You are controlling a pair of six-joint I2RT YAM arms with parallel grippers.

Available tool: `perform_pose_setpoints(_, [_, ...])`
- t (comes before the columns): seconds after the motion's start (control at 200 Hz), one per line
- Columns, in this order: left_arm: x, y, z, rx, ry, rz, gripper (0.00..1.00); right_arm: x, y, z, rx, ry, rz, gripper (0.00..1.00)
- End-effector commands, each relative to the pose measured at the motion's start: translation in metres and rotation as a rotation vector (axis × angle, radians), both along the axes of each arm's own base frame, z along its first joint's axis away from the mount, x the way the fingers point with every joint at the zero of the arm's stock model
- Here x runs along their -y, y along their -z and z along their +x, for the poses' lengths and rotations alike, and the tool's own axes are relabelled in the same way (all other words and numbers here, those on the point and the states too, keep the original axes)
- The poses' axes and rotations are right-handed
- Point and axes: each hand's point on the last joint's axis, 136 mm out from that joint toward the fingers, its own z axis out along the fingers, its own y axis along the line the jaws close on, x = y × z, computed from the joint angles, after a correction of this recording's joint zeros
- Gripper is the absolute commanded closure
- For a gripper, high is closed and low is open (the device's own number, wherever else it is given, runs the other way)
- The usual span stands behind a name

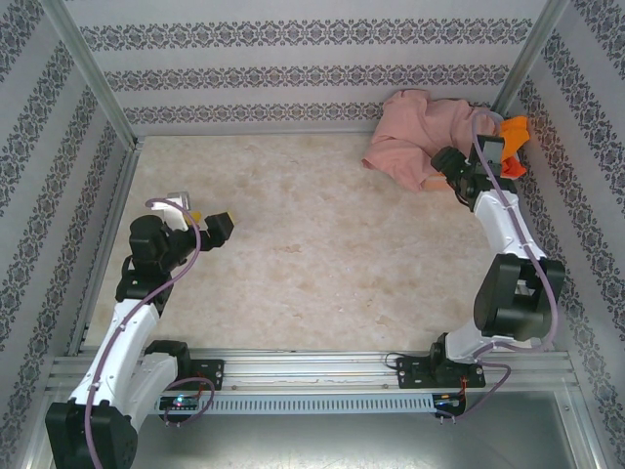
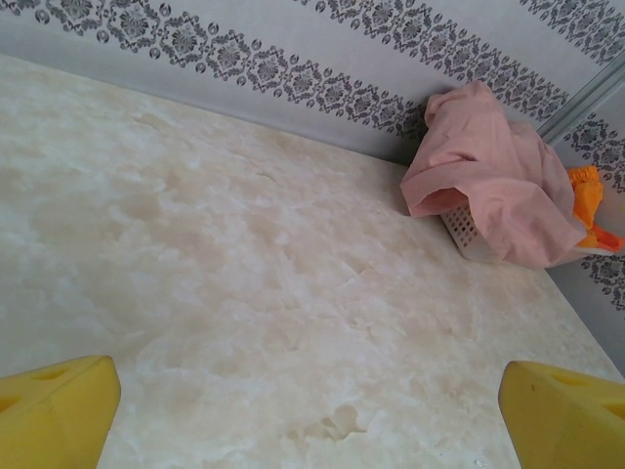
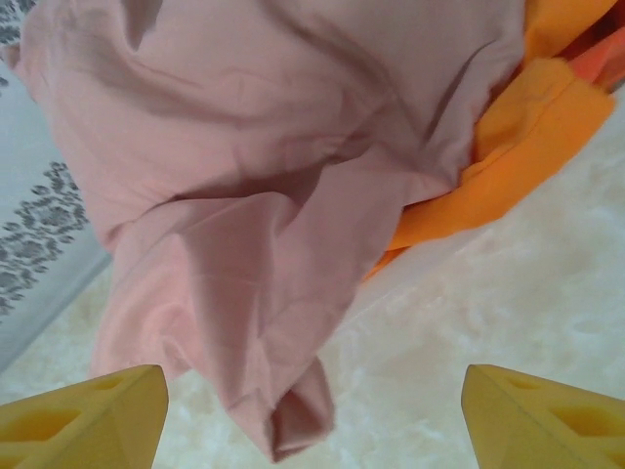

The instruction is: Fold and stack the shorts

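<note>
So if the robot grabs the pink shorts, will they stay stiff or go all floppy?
Probably floppy: the pink shorts hang in soft folds and wrinkles, so they would likely droop from wherever they're pinched. They look thin, so likely light. They drape over the basket and the orange shorts, so pulling might drag those.

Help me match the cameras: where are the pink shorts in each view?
Top external: pink shorts far right corner.
Left wrist: shorts upper right, draped over a white basket.
Right wrist: shorts across top and centre, hanging down.
Shared landmark: orange shorts on their right.
</note>
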Motion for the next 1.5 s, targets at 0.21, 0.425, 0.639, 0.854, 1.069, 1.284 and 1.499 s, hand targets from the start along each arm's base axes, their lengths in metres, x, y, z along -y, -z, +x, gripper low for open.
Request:
perform_pose_setpoints(0.21, [0.001, 0.006, -0.001, -0.021, 0.0, -0.039, 0.0, -0.019, 0.018, 0.029, 0.001, 0.04, 0.266, 0.24])
perform_pose_setpoints(0.425, [-0.002, 0.008, 0.0, -0.028, -0.016, -0.034, 0.0, -0.023, 0.024, 0.039, 0.013, 0.057, 0.325, 0.42])
perform_pose_setpoints(0.639, [-0.002, 0.011, 0.001, -0.032, -0.02, -0.034, 0.0, -0.026, 0.029, 0.049, 0.009, 0.057, 0.355, 0.62])
perform_pose_setpoints(0.854, [-0.002, 0.012, 0.0, -0.035, -0.021, -0.032, 0.0, -0.03, 0.015, 0.062, 0.05, 0.033, 0.386, 0.86])
perform_pose_setpoints(1.069, [-0.003, 0.012, 0.0, -0.036, -0.021, -0.032, 0.0, -0.037, -0.063, 0.065, 0.258, -0.009, 0.375, 1.0])
perform_pose_setpoints(1.284, [-0.002, 0.011, 0.001, -0.03, -0.022, -0.041, 0.0, -0.047, -0.151, 0.054, 0.504, -0.054, 0.408, 1.0])
perform_pose_setpoints(1.499, [-0.002, 0.01, 0.001, -0.026, -0.02, -0.043, 0.0, -0.076, -0.24, 0.027, 0.739, -0.157, 0.357, 1.0])
